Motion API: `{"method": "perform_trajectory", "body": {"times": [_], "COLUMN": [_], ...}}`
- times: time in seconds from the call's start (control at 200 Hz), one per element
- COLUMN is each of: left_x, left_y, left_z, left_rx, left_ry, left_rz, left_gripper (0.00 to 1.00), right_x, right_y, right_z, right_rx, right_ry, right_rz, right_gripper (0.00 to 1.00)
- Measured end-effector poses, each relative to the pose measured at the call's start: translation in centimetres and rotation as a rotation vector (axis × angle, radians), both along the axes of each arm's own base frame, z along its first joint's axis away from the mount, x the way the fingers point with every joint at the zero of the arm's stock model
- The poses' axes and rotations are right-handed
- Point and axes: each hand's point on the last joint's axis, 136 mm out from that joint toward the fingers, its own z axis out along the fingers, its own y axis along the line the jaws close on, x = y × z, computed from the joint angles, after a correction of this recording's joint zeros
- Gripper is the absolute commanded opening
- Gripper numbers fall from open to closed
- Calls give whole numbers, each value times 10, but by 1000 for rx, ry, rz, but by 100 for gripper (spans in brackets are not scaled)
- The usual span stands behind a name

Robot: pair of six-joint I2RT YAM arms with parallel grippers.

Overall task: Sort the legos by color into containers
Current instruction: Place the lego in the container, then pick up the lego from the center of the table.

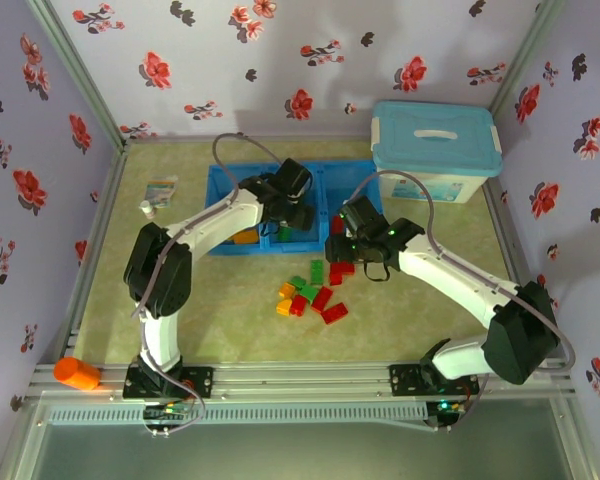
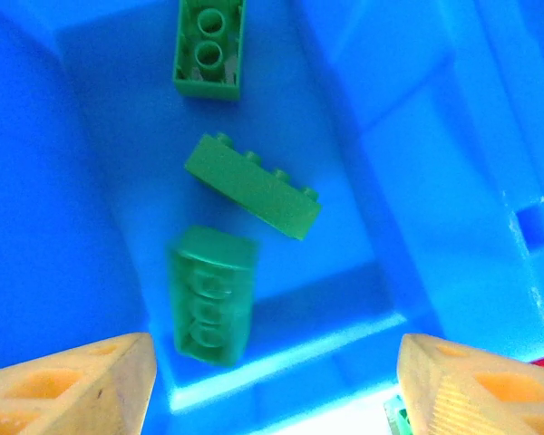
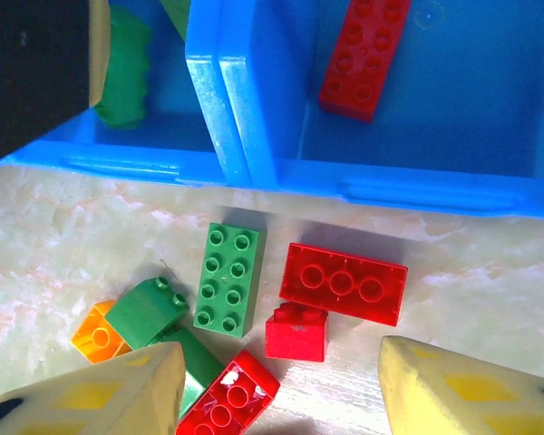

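Hovering over green legos [image 2: 252, 186] — left gripper [image 2: 276, 362], spread

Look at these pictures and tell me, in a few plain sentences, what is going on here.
Two robot arms are sorting toy bricks by colour into a blue tray. The left gripper hangs open over a compartment holding three green bricks. The right gripper is open, gripping nothing, above loose bricks, red, green and orange, on the table just in front of the tray. A red brick lies in the neighbouring compartment.
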Motion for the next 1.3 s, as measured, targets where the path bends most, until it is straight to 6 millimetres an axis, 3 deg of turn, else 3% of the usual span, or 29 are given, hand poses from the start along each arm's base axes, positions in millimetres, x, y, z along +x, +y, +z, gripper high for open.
{"method": "perform_trajectory", "body": {"times": [0.225, 0.365, 0.645, 0.795, 0.96, 1.115, 1.3], "left_x": [-10, -22, -50, -67, -84, -95, -102], "left_y": [8, 19, 44, 59, 74, 86, 95], "left_z": [8, 26, 55, 49, 37, 30, 28], "left_rx": [-12, -44, -137, -159, -166, -172, -170], "left_ry": [-9, -41, -124, -129, -116, -112, -121], "left_rz": [6, 8, 27, 45, 68, 94, 111], "left_gripper": [71, 71, 71, 71, 71, 71, 71], "right_x": [2, 0, -11, -11, -11, -10, -8], "right_y": [2, 5, 28, 43, 55, 58, 61], "right_z": [2, 1, -22, -36, -63, -83, -92], "right_rx": [12, 16, -34, -58, -104, -140, -155], "right_ry": [-7, -4, 51, 82, 144, 186, 208], "right_rz": [2, 10, 74, 83, 72, 61, 49], "right_gripper": [59, 60, 61, 60, 60, 60, 59]}}
